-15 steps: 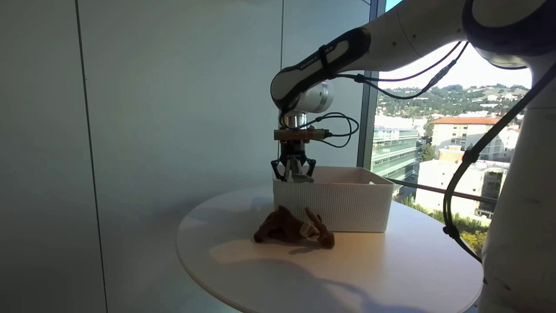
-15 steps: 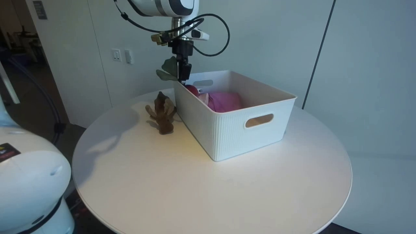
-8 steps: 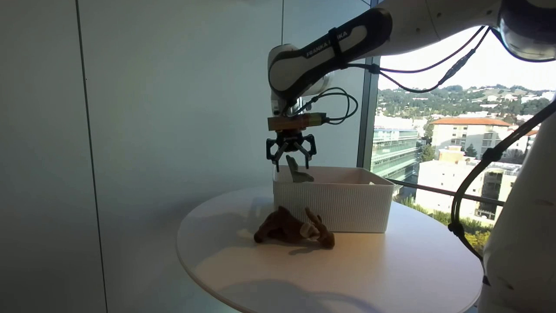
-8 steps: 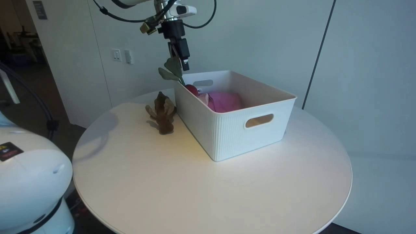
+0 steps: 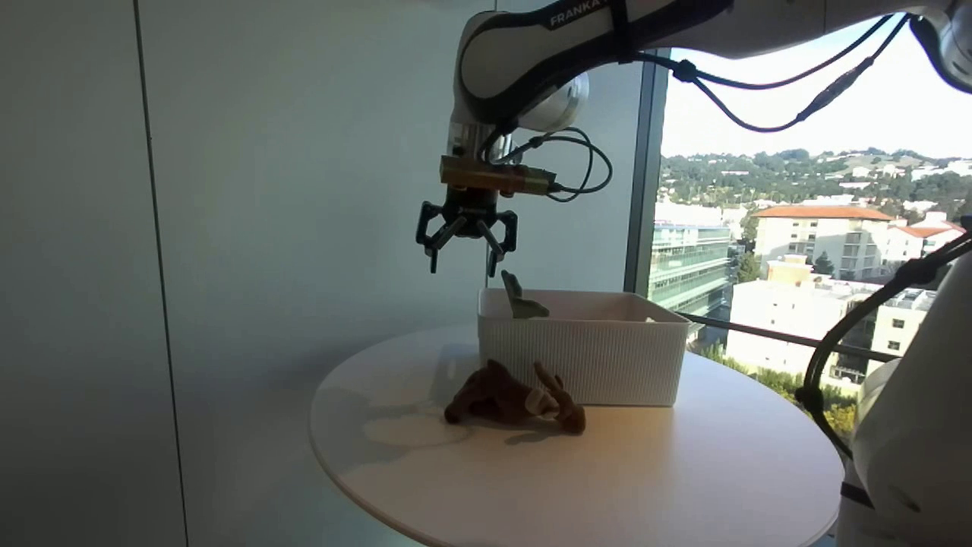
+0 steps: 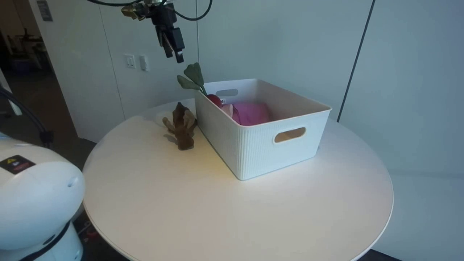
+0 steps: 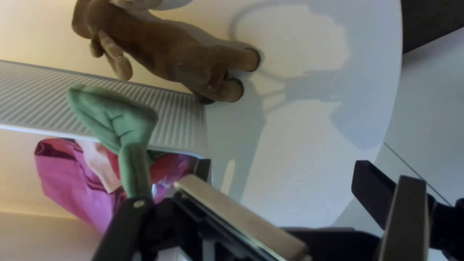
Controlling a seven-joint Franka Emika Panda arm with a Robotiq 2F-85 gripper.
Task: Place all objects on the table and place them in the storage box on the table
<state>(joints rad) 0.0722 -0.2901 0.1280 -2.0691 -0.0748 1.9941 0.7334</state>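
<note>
The white ribbed storage box [image 5: 585, 365] stands on the round table [image 6: 217, 217]. Inside it lie a pink cloth-like item [image 6: 250, 113] and a red toy [image 6: 214, 100] whose green leaves [image 7: 112, 119] poke up over the rim. On the tabletop, close against the box's long side, a brown plush animal [image 6: 183, 127] lies on its belly; the wrist view shows this brown plush [image 7: 170, 47] at the top. My gripper [image 5: 463, 267] hangs in the air above the table, higher than the box and off its end. Its fingers are spread apart with nothing between them.
The box's raised walls and the upright leaves stand below and beside the gripper. A wall panel [image 5: 319, 190] rises behind the table, and a window [image 5: 797, 228] is at the side. The table's curved edge [image 7: 398, 72] shows in the wrist view.
The fingers opened and let go of the green leaves, which stay sticking out of the box. The gripper then rose and moved sideways away from the box. The brown plush has not moved.
</note>
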